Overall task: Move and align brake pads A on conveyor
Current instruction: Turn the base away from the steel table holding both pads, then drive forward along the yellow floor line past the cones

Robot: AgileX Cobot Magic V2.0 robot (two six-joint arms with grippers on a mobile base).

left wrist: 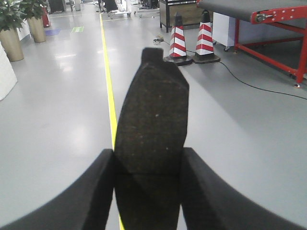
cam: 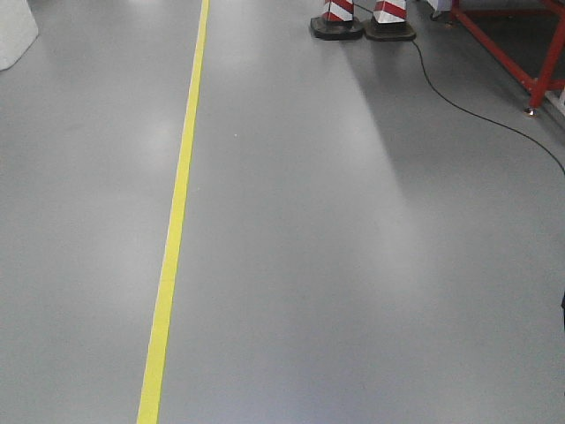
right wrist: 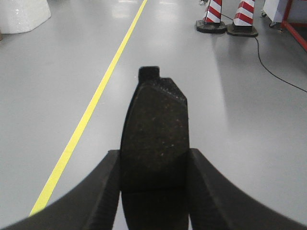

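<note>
Left end effector [left wrist: 146, 158] clamps brake pad [left wrist: 152, 110]; right end effector [right wrist: 153, 159] clamps second pad [right wrist: 156, 129]. Conveyor [left wrist: 240, 7] at one o'clock; we should carry both level.

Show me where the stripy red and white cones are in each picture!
Front view: the two cones sit at the top edge, right of middle, tops cut off.
Left wrist view: upper middle, whole, just right of the brake pad's tip.
Right wrist view: top right corner, tops cut off.
Shared landmark: the yellow floor line, left of the cones in all three.
</note>
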